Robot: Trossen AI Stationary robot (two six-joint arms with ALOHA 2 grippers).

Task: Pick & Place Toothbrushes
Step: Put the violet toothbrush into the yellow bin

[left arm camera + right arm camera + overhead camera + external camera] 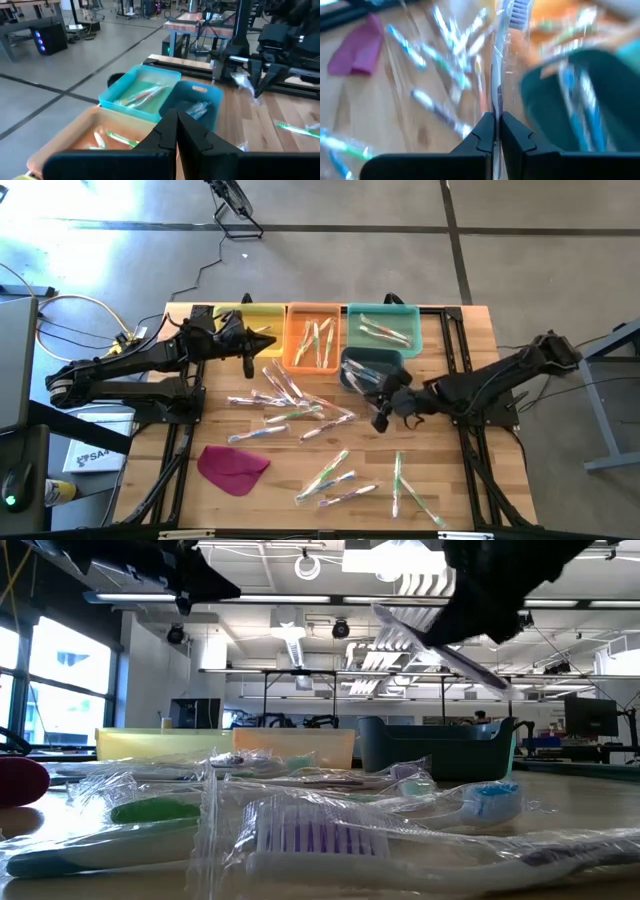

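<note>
A wrapped toothbrush (506, 30) is pinched in the fully closed right tool (497, 125), held above the bench (470, 480) just beside the dark teal bin (368, 368) nr the bench middle. The left tool (176, 131) is closed w/ nothing in it, raised over the far left part of the bench by the yellow bin (262, 315). Loose toothbrushes (290, 412) are scattered across the bench centre & near edge, w/ more in the orange bin (314, 338) & light teal bin (383, 328) along the far edge; a magenta cloth (232, 468) is seen nr the near left corner.
</note>
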